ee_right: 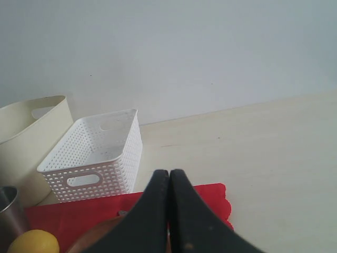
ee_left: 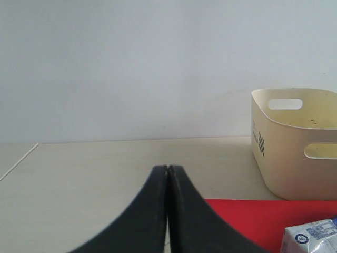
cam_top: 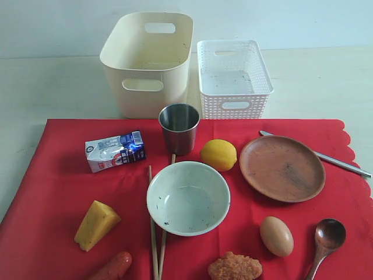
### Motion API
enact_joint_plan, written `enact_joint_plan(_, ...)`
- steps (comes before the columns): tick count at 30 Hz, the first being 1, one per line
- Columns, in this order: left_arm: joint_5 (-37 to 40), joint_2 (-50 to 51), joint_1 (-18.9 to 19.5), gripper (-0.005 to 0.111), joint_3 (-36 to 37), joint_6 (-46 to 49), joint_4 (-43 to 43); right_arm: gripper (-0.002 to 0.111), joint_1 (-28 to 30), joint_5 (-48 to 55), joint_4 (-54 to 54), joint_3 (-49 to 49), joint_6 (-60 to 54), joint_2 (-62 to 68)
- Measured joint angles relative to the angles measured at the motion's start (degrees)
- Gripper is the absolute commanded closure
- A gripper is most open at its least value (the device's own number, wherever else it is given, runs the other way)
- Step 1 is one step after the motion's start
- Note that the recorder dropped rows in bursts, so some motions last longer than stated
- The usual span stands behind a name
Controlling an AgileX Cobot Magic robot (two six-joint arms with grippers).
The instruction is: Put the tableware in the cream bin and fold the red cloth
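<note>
The red cloth (cam_top: 52,186) lies flat under the dishes and food. On it stand a steel cup (cam_top: 179,127), a white speckled bowl (cam_top: 188,197), a brown plate (cam_top: 282,168), a dark wooden spoon (cam_top: 326,238), wooden chopsticks (cam_top: 154,233) and a slim metal knife (cam_top: 338,161). The cream bin (cam_top: 147,61) stands empty behind the cloth. Neither gripper shows in the exterior view. My left gripper (ee_left: 167,168) is shut and empty, held up well short of the cream bin (ee_left: 295,142). My right gripper (ee_right: 169,173) is shut and empty, held up short of the brown plate (ee_right: 97,234).
A white lattice basket (cam_top: 233,79) stands right of the cream bin. Food lies on the cloth: milk carton (cam_top: 115,150), lemon (cam_top: 218,154), egg (cam_top: 276,235), cheese wedge (cam_top: 96,224), sausage (cam_top: 113,267) and a fried piece (cam_top: 235,267). The cloth's scalloped edge (cam_top: 355,157) lies at the right.
</note>
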State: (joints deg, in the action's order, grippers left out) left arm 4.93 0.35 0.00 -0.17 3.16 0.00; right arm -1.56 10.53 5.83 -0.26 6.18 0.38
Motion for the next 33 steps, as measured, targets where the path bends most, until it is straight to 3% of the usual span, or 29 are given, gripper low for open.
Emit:
enact_joint_plan(18,0.0,0.0,0.0,0.104,0.0,0.0,0.0,0.108,0.0,-0.5,0.0,0.0,0.2,0.0)
enact_joint_plan(33,0.0,0.0,0.0,0.104,0.0,0.0,0.0,0.108,0.0,-9.3,1.7,0.0,2.0,0.0)
